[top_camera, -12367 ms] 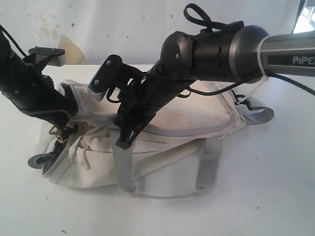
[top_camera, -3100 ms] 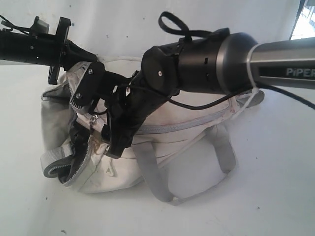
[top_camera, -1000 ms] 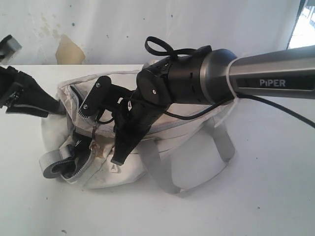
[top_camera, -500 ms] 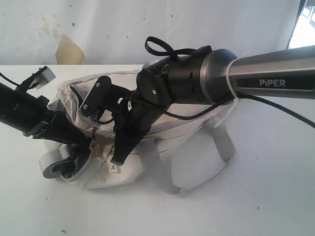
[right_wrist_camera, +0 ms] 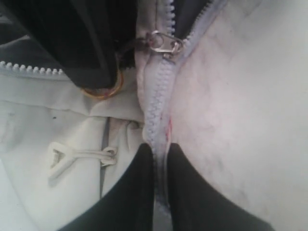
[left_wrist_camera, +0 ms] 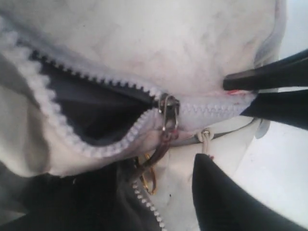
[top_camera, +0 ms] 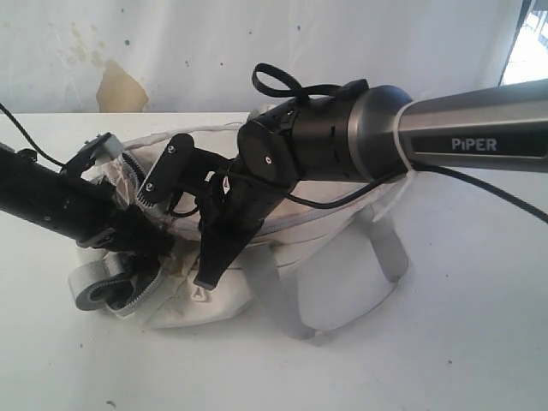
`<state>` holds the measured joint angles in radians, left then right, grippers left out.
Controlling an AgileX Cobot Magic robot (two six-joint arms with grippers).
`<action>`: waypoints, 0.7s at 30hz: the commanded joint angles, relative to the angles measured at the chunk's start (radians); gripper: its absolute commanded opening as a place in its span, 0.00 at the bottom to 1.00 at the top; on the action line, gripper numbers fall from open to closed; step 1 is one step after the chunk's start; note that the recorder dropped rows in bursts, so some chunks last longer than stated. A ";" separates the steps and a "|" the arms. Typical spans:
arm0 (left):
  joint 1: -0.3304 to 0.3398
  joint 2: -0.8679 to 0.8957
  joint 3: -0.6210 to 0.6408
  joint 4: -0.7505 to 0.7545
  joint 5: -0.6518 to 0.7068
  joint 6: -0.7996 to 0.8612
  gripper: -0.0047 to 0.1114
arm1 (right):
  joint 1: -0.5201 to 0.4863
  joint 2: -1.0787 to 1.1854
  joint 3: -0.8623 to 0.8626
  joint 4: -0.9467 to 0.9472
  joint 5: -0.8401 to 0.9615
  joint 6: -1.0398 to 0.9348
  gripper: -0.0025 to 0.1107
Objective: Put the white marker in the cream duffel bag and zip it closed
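Note:
The cream duffel bag (top_camera: 342, 257) lies on the white table, its grey zipper part open at the left end. The white marker is hidden or out of view. My right gripper (top_camera: 205, 276) (right_wrist_camera: 161, 149) is shut on the closed stretch of zipper tape just behind the slider (right_wrist_camera: 163, 43). My left gripper (top_camera: 147, 244) (left_wrist_camera: 149, 183) has come in at the bag's open end; its jaws stand apart, with the slider (left_wrist_camera: 167, 107) just ahead and its brown pull hanging down between them. I see nothing gripped in it.
A rolled grey strap end (top_camera: 90, 287) lies at the bag's left. Grey webbing handles (top_camera: 385, 257) hang over the front right. A gold ring (right_wrist_camera: 103, 90) and a white cord pull (right_wrist_camera: 72, 156) sit near the slider. The table (top_camera: 462, 342) spreads to the right.
My left arm has moved a little to the right and pushed its gripper further in at the bag's open zipper end. The right gripper has kept its hold and place.

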<state>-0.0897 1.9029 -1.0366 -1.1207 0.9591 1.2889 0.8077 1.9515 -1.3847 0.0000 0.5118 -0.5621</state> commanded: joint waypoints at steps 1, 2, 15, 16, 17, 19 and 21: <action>-0.004 0.021 0.002 -0.169 0.067 0.171 0.48 | -0.001 -0.004 0.002 0.000 -0.005 0.005 0.02; -0.004 0.026 0.002 -0.195 0.088 0.217 0.48 | -0.001 -0.004 0.002 0.000 -0.005 0.005 0.02; -0.004 0.041 -0.001 -0.183 -0.004 0.106 0.04 | -0.001 -0.004 0.002 0.000 -0.006 0.005 0.02; -0.002 0.036 -0.005 -0.160 0.003 0.062 0.04 | -0.001 -0.004 0.002 0.000 -0.006 0.005 0.02; 0.000 0.032 -0.015 -0.126 0.006 0.021 0.04 | -0.001 -0.004 0.002 0.000 -0.006 0.005 0.02; 0.006 0.015 -0.042 -0.014 0.021 -0.093 0.04 | -0.001 -0.004 0.002 0.000 -0.003 0.005 0.02; 0.007 -0.003 -0.069 0.099 0.051 -0.192 0.04 | -0.001 -0.004 0.002 0.000 -0.001 0.005 0.02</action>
<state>-0.0897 1.9376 -1.0688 -1.1620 0.9742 1.2391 0.8077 1.9515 -1.3847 0.0000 0.5118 -0.5621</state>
